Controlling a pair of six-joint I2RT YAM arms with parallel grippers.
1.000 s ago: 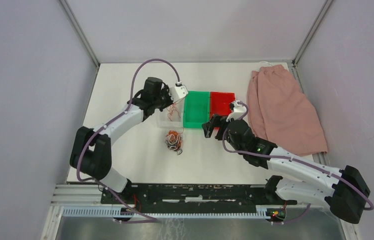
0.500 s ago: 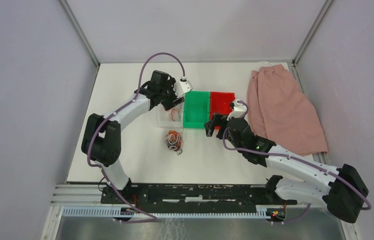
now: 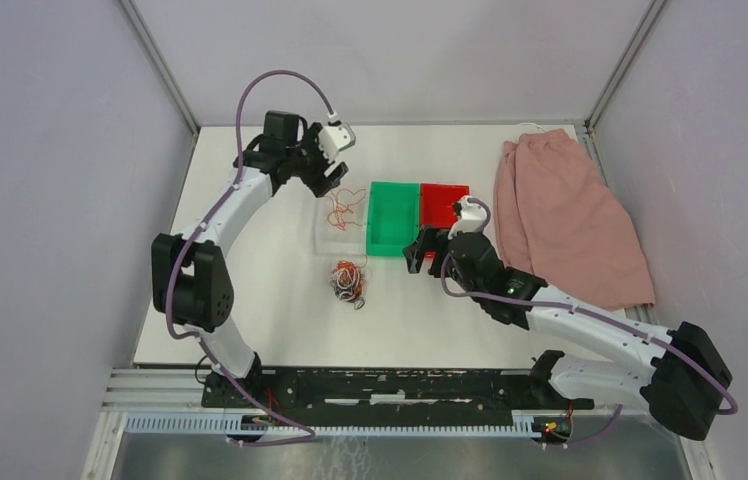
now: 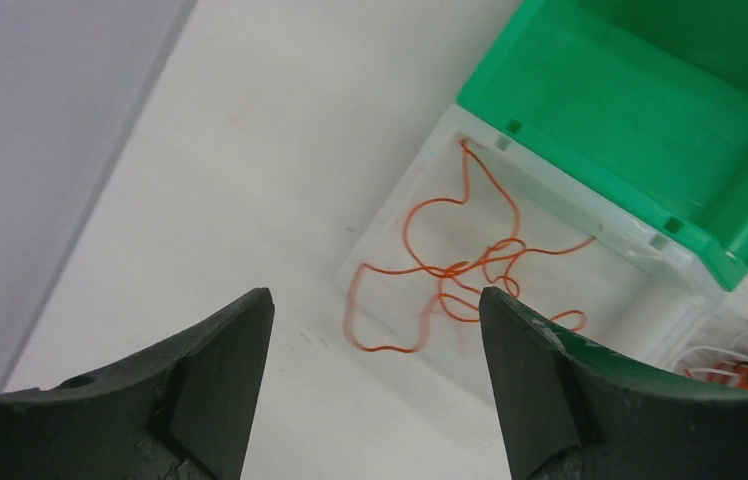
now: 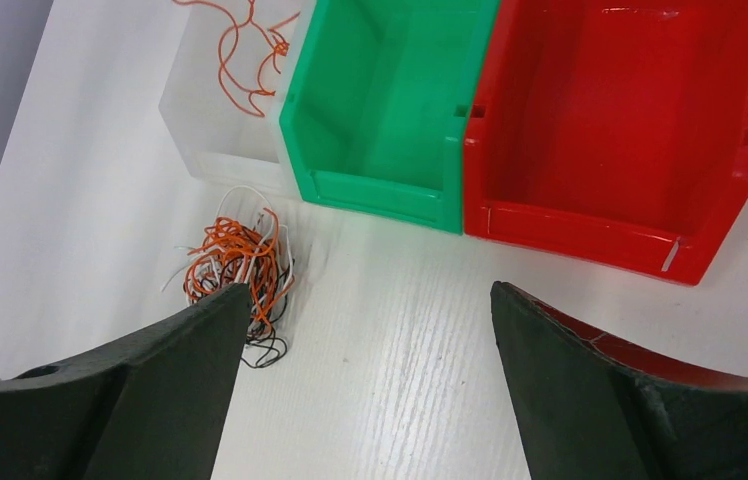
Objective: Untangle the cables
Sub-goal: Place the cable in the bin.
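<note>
Left wrist: orange cables [image 4: 455,268] in clear bin [image 4: 540,285]; left end effector's fingers apart.

Table [image 5: 430,330]: white, matt, fine wood-like grain. Green bin [image 5: 380,100] and red bin [image 5: 630,120]: glossy moulded plastic, with highlights. Clear bin [image 5: 212,140]: frosted translucent plastic. Cables [image 5: 235,265]: thin, smooth-coated wires. Pink cloth [image 3: 560,215] at 2 o'clock: soft, matt, creased. Left gripper's fingers [image 4: 215,385] and right gripper's fingers [image 5: 150,390]: dark, matt, faintly grainy.
</note>
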